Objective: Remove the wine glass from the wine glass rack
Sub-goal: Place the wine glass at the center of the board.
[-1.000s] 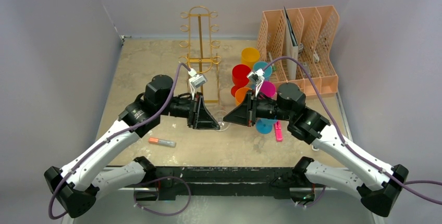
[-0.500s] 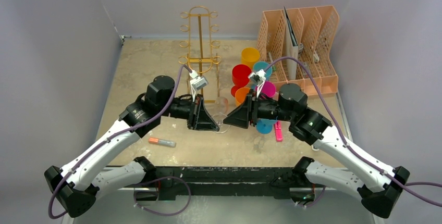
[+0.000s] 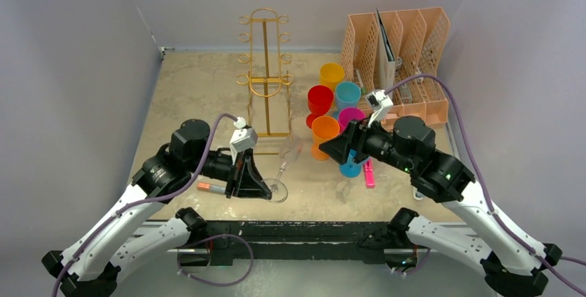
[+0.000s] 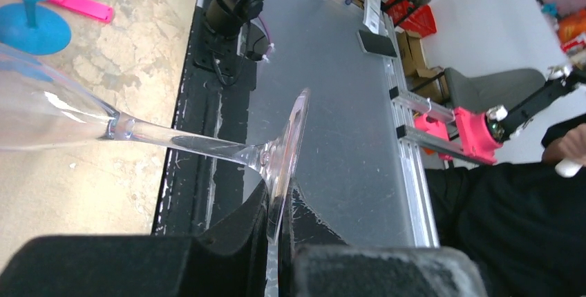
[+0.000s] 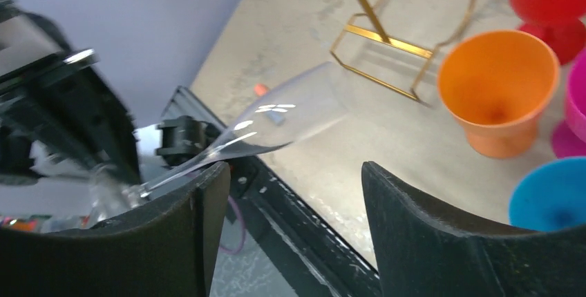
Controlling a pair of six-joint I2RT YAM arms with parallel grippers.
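1. top external view: no readable text, label, brand, number or sign.
2. left wrist view: nothing legible; background items are too blurred or small.
3. right wrist view: nothing legible.

Robotics lab test cell. Plain pale walls (image 3: 76, 69) box in a stone-patterned table (image 3: 186, 97). A left arm (image 3: 131, 204) and a right arm (image 3: 484, 207) are bolted to a black rail (image 3: 297, 231). Beyond the table edge are aluminium framing (image 4: 414, 114), a grey chair (image 4: 484, 83), a red crate (image 4: 408, 14) and a person in black (image 4: 525, 228).
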